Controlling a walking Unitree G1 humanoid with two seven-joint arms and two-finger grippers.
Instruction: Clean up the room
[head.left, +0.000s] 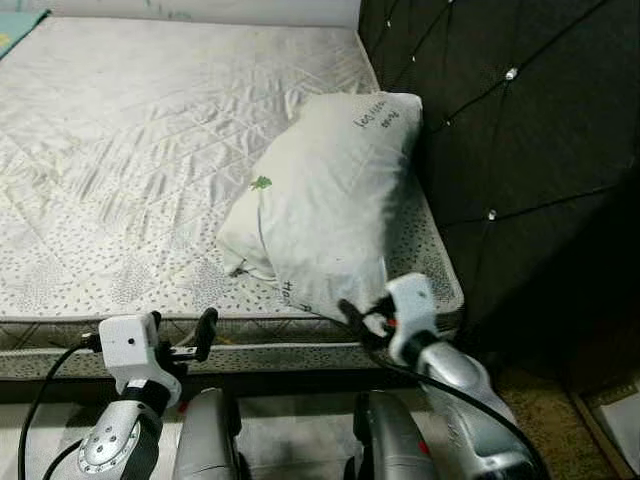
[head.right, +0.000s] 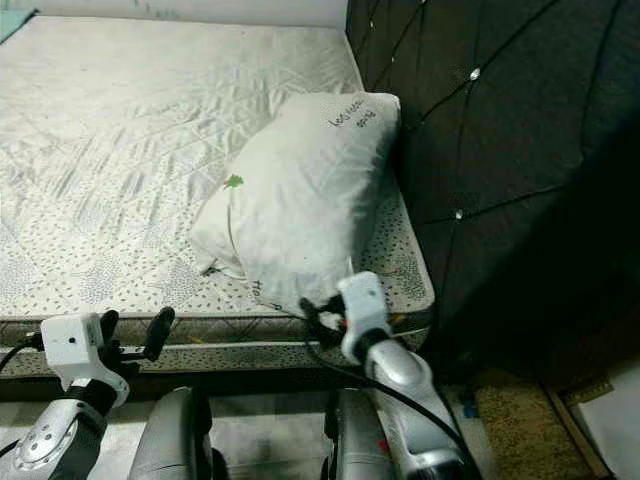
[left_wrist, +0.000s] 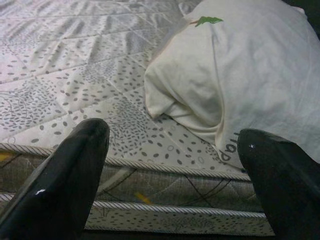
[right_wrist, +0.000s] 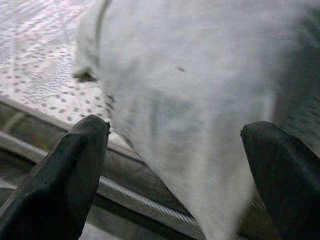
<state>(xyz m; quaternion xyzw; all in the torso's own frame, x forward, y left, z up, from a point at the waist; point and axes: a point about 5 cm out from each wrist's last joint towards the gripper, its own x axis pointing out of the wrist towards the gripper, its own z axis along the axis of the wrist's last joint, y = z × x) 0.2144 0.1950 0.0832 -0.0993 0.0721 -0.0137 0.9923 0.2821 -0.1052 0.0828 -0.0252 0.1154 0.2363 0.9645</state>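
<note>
The left tool (head.left: 190, 338), fingers spread, hovers low before the bed edge (head.left: 240, 330), holding nothing. The right tool (head.left: 362, 318), also spread, faces the pillow's near end, apparently set to grip it. The pillow (head.left: 330, 200) lies askew at the mattress corner, its near end overhanging the edge, beside the dark headboard (head.left: 510, 150). Beyond, the bare mattress (head.left: 140, 140) offers wide room to shift it.

Matt cloth pillow (head.left: 325, 200); quilted mattress (head.left: 130, 150); tufted headboard (head.left: 520, 150).
</note>
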